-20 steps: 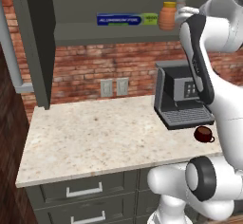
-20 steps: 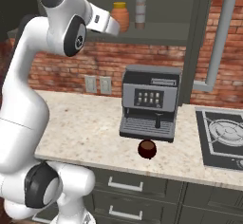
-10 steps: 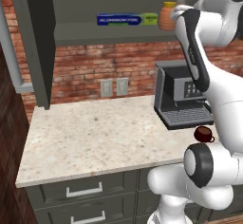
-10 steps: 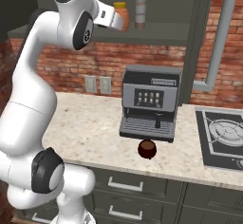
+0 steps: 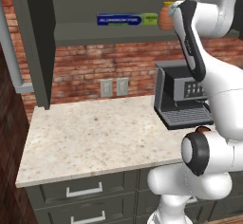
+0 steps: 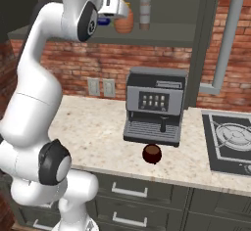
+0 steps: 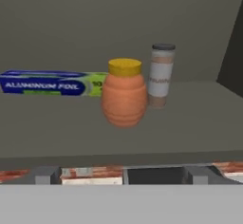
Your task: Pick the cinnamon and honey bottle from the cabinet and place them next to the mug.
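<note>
While pincer (image 6: 128, 12) has neared honey bottle (image 7: 124, 93) — open | cinnamon (image 7: 161, 75) unmoved

Honey bottle (image 7: 124, 99) before cinnamon (image 7: 161, 75), on cabinet (image 7: 190, 118).

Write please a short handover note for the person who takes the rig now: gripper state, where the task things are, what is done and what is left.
Gripper: open, empty, raised to shelf height in front of the honey bottle.
Honey bottle: upright on the cabinet shelf, near the front edge.
Cinnamon: upright on the same shelf, just beside and slightly behind the honey bottle. A blue foil box lies on the bottle's other side.
Mug: on the counter, in front of the coffee machine.
Done: the arm is lined up with the shelf. Nothing picked yet.
Left: grasp the honey bottle and set it next to the mug, then the same for the cinnamon.
</note>
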Robot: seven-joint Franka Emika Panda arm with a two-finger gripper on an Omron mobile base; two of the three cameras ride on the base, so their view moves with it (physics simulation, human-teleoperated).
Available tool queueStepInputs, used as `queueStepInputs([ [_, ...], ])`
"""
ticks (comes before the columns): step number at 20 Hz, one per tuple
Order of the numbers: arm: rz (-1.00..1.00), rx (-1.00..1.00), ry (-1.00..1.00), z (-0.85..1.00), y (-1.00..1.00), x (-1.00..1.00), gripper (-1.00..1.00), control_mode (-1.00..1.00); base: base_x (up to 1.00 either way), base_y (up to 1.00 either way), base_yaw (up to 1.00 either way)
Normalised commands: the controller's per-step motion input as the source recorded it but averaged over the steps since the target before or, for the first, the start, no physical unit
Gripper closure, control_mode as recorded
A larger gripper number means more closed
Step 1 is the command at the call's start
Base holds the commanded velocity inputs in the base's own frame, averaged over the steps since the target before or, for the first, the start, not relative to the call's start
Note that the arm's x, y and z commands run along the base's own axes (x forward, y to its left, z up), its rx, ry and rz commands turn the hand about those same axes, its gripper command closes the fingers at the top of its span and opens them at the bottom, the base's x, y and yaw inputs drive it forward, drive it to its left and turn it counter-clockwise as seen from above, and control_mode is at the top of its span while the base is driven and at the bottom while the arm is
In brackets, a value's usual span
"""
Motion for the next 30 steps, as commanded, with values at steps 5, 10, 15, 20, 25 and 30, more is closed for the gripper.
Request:
queueStepInputs([
  [5, -0.02, -0.01, 0.00, 0.00, 0.00, 0.61, -1.00, -1.00, 0.00, 0.00, 0.00],
  [10, -0.07, 0.00, 0.00, 0.00, -0.01, 0.52, -1.00, -1.00, 0.00, 0.00, 0.00],
  [15, -0.08, 0.15, 0.00, 0.07, -0.05, 0.23, -1.00, -1.00, 0.00, 0.00, 0.00],
  [20, 0.01, 0.13, 0.00, 0.01, -0.10, 0.25, -1.00, -1.00, 0.00, 0.00, 0.00],
  [25, 0.07, -0.02, 0.00, 0.00, 0.00, 0.27, -1.00, -1.00, 0.00, 0.00, 0.00],
  [30, 0.01, -0.09, 0.00, 0.00, 0.00, 0.43, -1.00, -1.00, 0.00, 0.00, 0.00],
])
